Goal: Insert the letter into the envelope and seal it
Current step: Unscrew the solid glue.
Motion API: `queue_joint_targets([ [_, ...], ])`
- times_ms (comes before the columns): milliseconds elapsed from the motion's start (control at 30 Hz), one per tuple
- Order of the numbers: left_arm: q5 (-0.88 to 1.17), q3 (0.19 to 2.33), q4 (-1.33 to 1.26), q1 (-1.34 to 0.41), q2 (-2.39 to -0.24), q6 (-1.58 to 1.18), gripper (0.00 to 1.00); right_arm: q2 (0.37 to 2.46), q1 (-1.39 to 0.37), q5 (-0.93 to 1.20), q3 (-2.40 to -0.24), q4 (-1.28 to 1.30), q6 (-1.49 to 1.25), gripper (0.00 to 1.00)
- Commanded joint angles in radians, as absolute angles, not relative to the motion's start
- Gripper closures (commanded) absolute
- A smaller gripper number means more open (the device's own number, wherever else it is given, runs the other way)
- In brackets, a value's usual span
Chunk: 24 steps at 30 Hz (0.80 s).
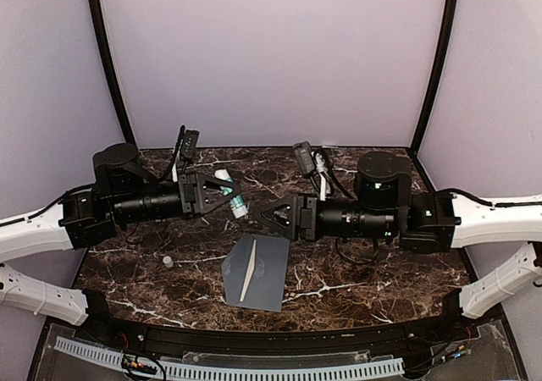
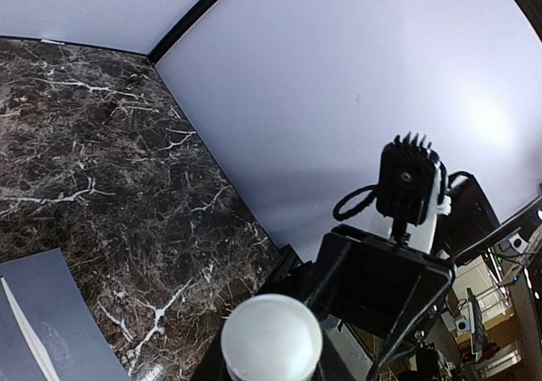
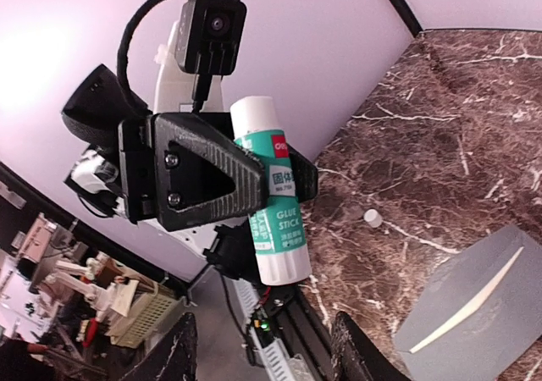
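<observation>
My left gripper [image 1: 218,191] pinches a white-and-green glue stick [image 3: 275,203]. I read "GLUE STICK" down its label, but the red brand mark above is too small to read. My right gripper [image 1: 271,218] has its jaws spread, holding nothing. The envelope [image 1: 269,273] lies flat at 6 o'clock on the marble table [image 1: 381,271], with a cream sliver of the letter [image 1: 251,273] showing across it. A small white cylinder [image 1: 168,262] sits at its 9 o'clock.
</observation>
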<state>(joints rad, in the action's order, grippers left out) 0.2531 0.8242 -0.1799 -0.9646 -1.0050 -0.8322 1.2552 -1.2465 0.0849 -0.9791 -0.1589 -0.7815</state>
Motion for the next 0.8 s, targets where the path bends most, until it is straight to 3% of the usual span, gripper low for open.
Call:
queue_joint_targets([
  [0, 0.177, 0.889, -0.008, -0.968, -1.045, -0.887, 1.00, 1.321, -1.302, -0.172, -1.103, 0.132, -0.631, 0.49],
  [433, 0.235, 0.895, -0.045, -0.969, -1.116, -0.920, 1.00, 1.558, -1.380, -0.358, -1.342, 0.322, -0.604, 0.51],
  [667, 0.244, 0.887, -0.047, -0.968, -1.108, -0.920, 1.00, 1.550, -1.383, -0.374, -1.327, 0.282, -0.606, 0.52],
  [767, 0.249, 0.884, -0.053, -0.968, -1.103, -0.920, 1.00, 1.533, -1.381, -0.353, -1.301, 0.225, -0.591, 0.58],
])
